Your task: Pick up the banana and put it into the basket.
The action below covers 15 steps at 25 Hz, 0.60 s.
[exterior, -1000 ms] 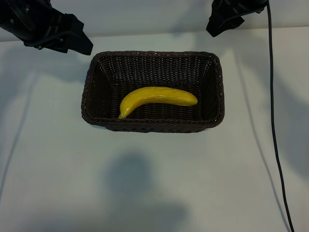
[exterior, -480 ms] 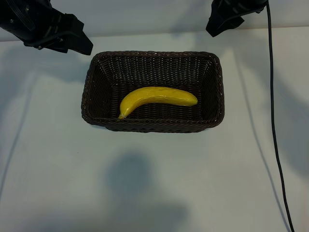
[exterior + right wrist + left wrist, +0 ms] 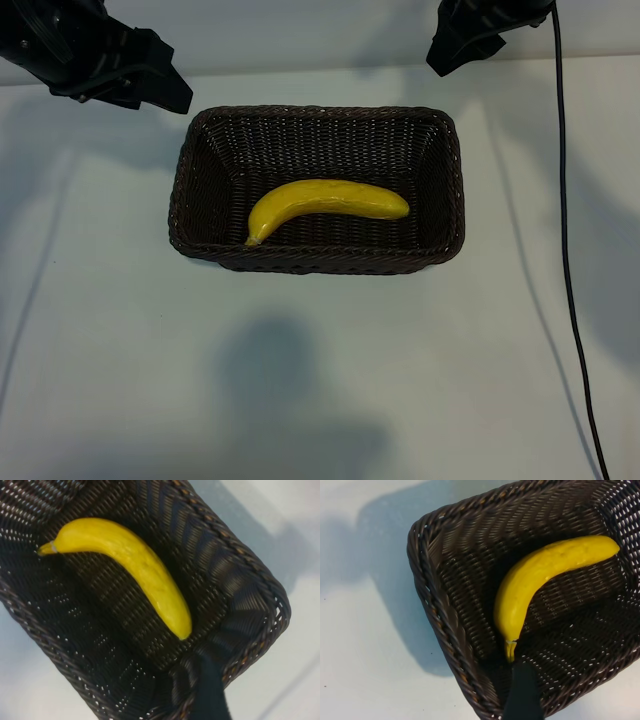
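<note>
Banana (image 3: 325, 205): lying flat on basket (image 3: 190, 175) floor, stem toward 7 o'clock, against front wall.
Left hand (image 3: 165, 90): 10 o'clock of basket, fingers spread, empty.
Right hand (image 3: 450, 50): 1 o'clock, spread, empty.
Placement judged complete; best kept clear of rim, no re-grasp.

No text, label, brand, number or sign can be read anywhere in these views. The banana (image 3: 325, 205) bears no sticker, the woven basket (image 3: 200, 150) carries no tag, and the tabletop (image 3: 320, 380) shows no markings.
</note>
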Tool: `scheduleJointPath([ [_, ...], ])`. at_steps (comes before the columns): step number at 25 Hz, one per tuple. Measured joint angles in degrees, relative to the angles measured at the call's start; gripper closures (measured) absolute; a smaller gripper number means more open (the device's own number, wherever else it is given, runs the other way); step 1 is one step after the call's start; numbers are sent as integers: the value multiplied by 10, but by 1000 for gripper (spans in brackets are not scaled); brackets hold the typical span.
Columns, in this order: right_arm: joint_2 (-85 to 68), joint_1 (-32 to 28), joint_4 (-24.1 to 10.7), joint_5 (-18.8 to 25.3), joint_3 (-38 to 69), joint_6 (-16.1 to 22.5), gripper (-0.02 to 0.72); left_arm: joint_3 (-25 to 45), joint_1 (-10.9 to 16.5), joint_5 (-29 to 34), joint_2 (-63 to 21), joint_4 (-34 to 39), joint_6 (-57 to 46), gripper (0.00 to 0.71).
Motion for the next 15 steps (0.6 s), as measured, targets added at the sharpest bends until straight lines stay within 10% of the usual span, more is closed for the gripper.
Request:
scheduleJointPath([
  [15,0,0,0,0,0,0,156,0,0,-4,0,-14,0,123],
])
